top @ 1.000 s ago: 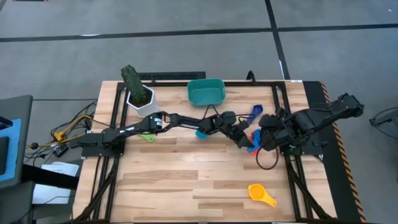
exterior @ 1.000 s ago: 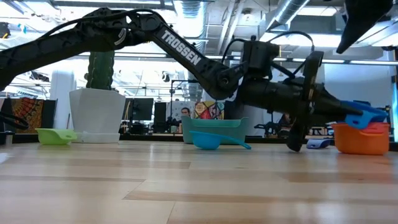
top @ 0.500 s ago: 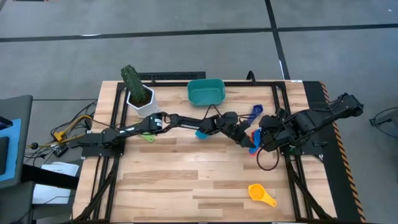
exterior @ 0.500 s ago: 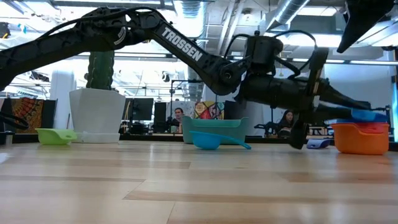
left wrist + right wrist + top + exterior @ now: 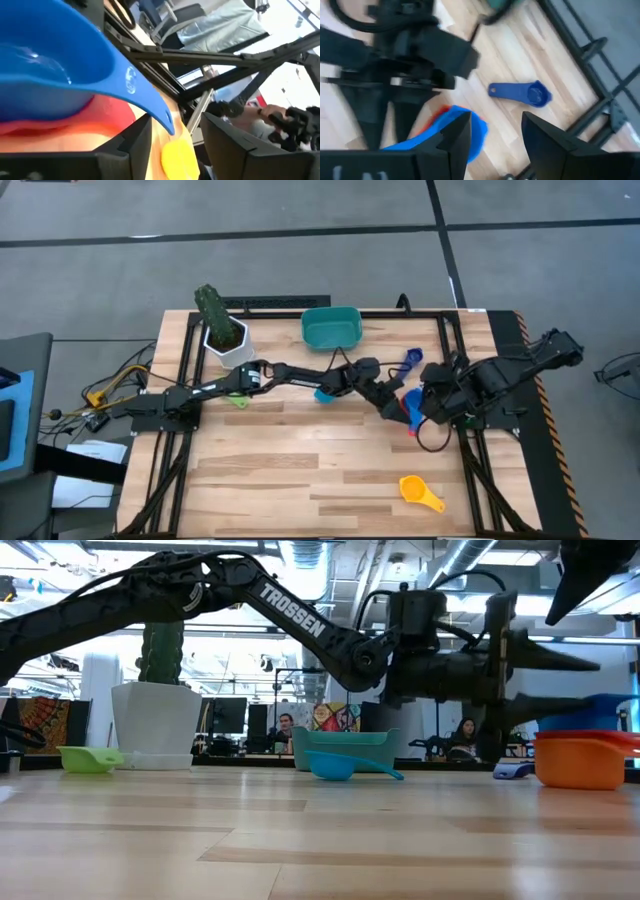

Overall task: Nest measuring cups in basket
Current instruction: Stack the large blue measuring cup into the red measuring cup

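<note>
A blue measuring cup [image 5: 603, 712] sits in a red cup [image 5: 585, 738], and that red cup sits in an orange cup [image 5: 578, 764] at the table's centre right. My left gripper [image 5: 590, 683] lies level and open, one finger on each side of the blue cup's handle [image 5: 150, 102]. My right gripper [image 5: 432, 412] hangs open above and just right of the stack. The teal basket [image 5: 331, 327] stands at the far edge. A light-blue cup [image 5: 322, 393], a green cup [image 5: 237, 400], a small dark-blue cup [image 5: 410, 362] and a yellow cup [image 5: 420, 493] lie on the table. My left gripper's open fingers stand on either side of the free end of the blue cup's handle [image 5: 169, 126], coming level from the table's left. Whether a finger [image 5: 131, 142] touches the handle, I cannot tell. The blue cup rests in the red cup.
A white pot with a green plant [image 5: 225, 335] stands at the far left. Black frame rails [image 5: 455, 360] run along the table's edges. The near half of the table around the yellow cup is bare wood.
My left gripper has opened and let go of the blue cup's handle, and it has levelled out. The blue cup, which sat tilted at the fingertips over the orange cup, has levelled out on the stack and rests there.
</note>
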